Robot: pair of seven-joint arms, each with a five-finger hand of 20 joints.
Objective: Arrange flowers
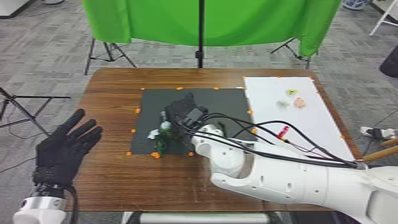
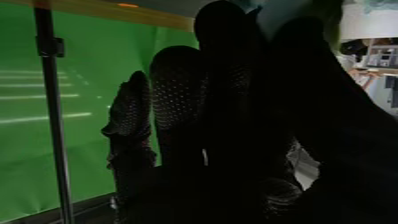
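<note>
Left hand (image 1: 60, 152): spread loose
White flower (image 1: 153, 134): left of right hand (image 1: 184, 107)
Grip there: honestly we can't tell

I see the mat (image 1: 222, 96) left of the sheet (image 1: 265, 92) on the table (image 1: 107, 175), flowers (image 1: 299, 103) on the sheet, others at the mat's left, the curtain (image 1: 151, 25) behind.

Green backdrop (image 1: 142, 25) cut off at head view's top; blossoms (image 1: 299, 103) too small to identify (cables (image 1: 282, 156) hide bits of right arm (image 1: 275, 177)).
</note>
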